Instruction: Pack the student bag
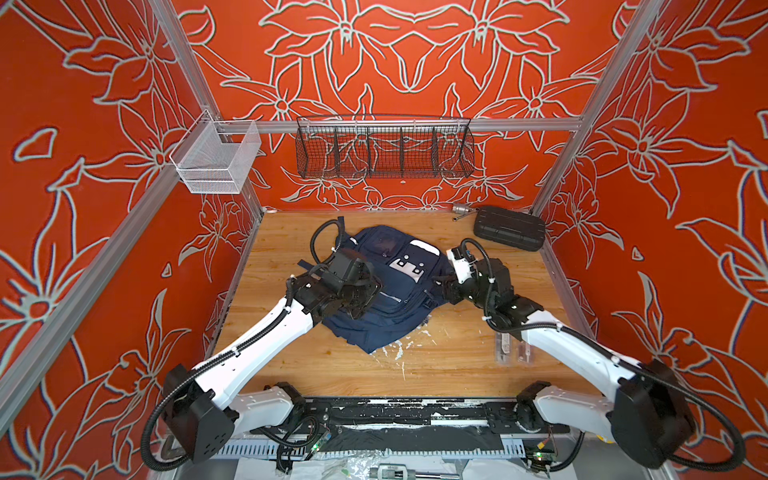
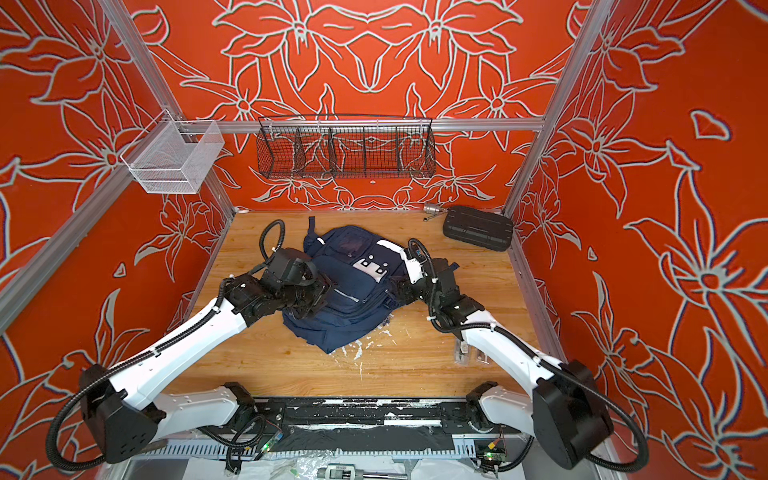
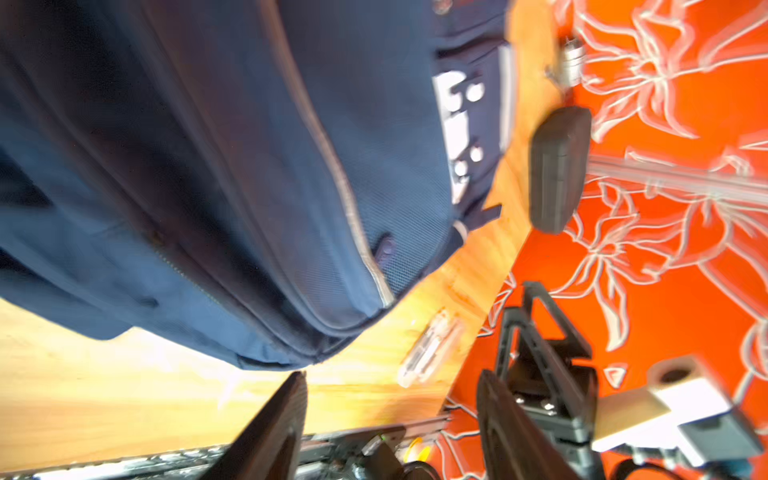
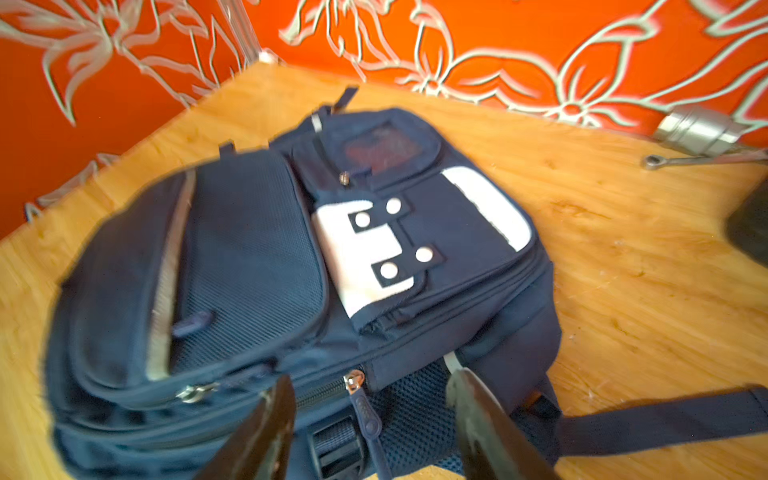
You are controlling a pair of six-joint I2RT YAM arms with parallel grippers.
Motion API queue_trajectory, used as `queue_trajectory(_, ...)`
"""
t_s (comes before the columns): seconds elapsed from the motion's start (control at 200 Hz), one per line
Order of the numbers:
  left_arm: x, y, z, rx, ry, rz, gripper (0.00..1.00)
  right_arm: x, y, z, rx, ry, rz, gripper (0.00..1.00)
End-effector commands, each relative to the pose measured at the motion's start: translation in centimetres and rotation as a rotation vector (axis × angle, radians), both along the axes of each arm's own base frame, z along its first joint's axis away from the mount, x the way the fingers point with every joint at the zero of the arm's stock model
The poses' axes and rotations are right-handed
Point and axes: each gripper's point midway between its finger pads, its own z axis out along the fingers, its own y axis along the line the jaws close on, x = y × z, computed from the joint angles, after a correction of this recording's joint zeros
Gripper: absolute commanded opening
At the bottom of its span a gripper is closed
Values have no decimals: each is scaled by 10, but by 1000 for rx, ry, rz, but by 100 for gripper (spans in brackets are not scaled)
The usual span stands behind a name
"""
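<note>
Right wrist view: right gripper (image 4: 374, 379) spread apart, empty, over student bag (image 4: 249, 257) zip. Left wrist view: left gripper (image 3: 390, 376) apart too, empty, near student bag edge.

Wooden tabletop (image 1: 291, 365), student bag (image 1: 399, 291) lying flat mid-table, black case (image 1: 509, 228) far right corner, metal tool (image 1: 461, 210) beside it

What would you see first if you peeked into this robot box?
The bright red walls, covered in big white flower outlines, jump out first, all around the wooden table. Next comes the navy student bag, lying flat in the middle of the table, with the left arm and right arm reaching to it from either side. A black ribbed case sits in the far right corner.
</note>
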Motion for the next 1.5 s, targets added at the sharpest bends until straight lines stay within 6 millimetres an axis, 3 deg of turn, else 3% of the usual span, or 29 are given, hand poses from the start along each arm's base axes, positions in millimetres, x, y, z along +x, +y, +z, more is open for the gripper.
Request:
queue_trajectory(0.0, 1, 20, 10, 228, -185, -161, 72, -8, -12, -6, -67, 14, -17, 69)
queue_trajectory(0.175, 10, 13, 44, 548, -568, -616, 84, -16, -9, -7, -74, 57, 15, 72)
queue_trajectory(0.245, 14, 17, 45, 720, -648, -776, 84, -15, -10, -4, -68, 45, 13, 72)
queue_trajectory(0.415, 17, 15, 18, 992, -722, -1196, 84, -17, -5, -2, -55, 49, 36, 73)
queue_trajectory(0.615, 7, 8, -36, 1069, -758, -1636, 84, -20, 0, -1, -49, 65, 69, 73)
queue_trajectory(1.031, 33, 18, -78, 1240, -679, -1816, 81, -20, 8, -7, -48, 92, 112, 73)
queue_trajectory(1.236, 51, 17, -93, 1350, -762, -1806, 80, -19, 10, -10, -50, 101, 122, 73)
queue_trajectory(1.361, 50, 12, -100, 1338, -807, -1825, 77, -20, 10, -11, -54, 101, 126, 73)
queue_trajectory(1.446, 48, 8, -102, 1315, -826, -1818, 68, -24, 13, -11, -58, 91, 156, 72)
queue_trajectory(1.496, 46, 8, -103, 1299, -817, -1820, 54, -28, 17, -12, -59, 76, 205, 71)
